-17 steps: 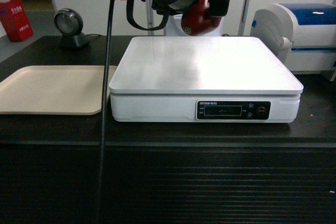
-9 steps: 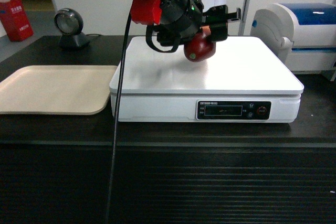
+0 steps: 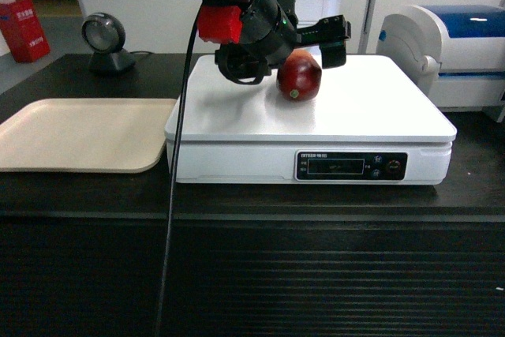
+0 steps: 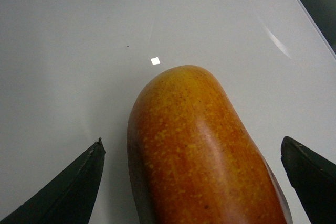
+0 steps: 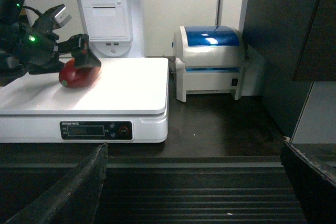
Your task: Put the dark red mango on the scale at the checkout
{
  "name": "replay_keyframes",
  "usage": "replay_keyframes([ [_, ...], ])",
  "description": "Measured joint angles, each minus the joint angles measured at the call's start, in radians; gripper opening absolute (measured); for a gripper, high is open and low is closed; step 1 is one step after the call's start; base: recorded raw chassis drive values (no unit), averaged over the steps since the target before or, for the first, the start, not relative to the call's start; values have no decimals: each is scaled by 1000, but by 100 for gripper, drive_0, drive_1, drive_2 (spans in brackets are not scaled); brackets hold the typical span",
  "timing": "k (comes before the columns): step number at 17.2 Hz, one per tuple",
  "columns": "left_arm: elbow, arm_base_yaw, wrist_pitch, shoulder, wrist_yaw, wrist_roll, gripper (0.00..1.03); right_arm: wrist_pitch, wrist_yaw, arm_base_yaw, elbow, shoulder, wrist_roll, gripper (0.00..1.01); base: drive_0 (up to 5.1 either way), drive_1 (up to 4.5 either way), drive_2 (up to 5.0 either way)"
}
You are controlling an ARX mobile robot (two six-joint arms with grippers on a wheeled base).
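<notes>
The dark red mango (image 3: 300, 75) lies on the white scale (image 3: 355, 108) that stands on the black checkout (image 3: 316, 274). My left gripper (image 3: 304, 49) hovers just above and around it. In the left wrist view the mango's orange side (image 4: 199, 150) sits between the two black fingertips, with white platform (image 4: 79, 51) showing on both sides, so the left gripper (image 4: 191, 142) is open. My right gripper (image 5: 192, 148) is open and empty, low in front of the counter's ribbed front (image 5: 210, 192). That view also shows the mango (image 5: 79, 74) on the scale (image 5: 131, 87).
A beige tray (image 3: 79, 132) lies left of the scale. A white-and-blue printer (image 3: 454, 45) stands to its right. A round scanner (image 3: 105, 41) stands at the back left and a white terminal (image 5: 107, 14) behind the scale. The left arm's black cable (image 3: 170, 195) hangs down over the counter front.
My left arm came down with the mango from above the back of the scale. The mango now rests on the platform and the fingers stand apart from it.
</notes>
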Motion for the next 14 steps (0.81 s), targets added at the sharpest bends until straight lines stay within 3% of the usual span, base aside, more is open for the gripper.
replay_keyframes([
  [3,-5,0,42,-2,9,17,98,0,0,0,0,0,0,98,0,0,0],
  [5,-54,0,140,-38,-27,78,98,0,0,0,0,0,0,98,0,0,0],
  [7,-134,0,274,-116,-29,150,98,0,0,0,0,0,0,98,0,0,0],
  [10,-335,0,533,-309,111,241,98,0,0,0,0,0,0,98,0,0,0],
  [12,-490,13,639,-454,210,238,98,0,0,0,0,0,0,98,0,0,0],
  [14,-618,45,716,-554,224,226,98,0,0,0,0,0,0,98,0,0,0],
])
